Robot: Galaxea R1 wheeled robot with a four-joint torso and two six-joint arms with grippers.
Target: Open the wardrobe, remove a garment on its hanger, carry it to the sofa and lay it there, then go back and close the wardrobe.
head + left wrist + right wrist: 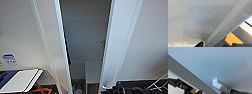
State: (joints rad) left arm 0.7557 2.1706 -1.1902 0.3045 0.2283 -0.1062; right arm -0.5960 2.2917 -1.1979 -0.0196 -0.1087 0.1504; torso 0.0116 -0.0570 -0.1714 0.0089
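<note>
The wardrobe [86,37] stands close in front of me with both tall white doors swung open. Its left door [50,37] and right door [120,37] frame a grey interior. A small dark hook [102,41] sticks out near the right edge, and a white shelf [93,72] sits low inside. In the left wrist view a white wardrobe panel [199,18] is very near, with a dark bit of my left gripper [199,44] against its edge. The right wrist view shows a white door face with a small white handle [217,84], and my right gripper [236,91] is just beside it.
A blue and white board [20,80] sits low on the left under a blue sticker [8,59]. A white wire rack [160,84] stands low on the right. An orange shape [233,39] lies on the dark floor beside the wardrobe.
</note>
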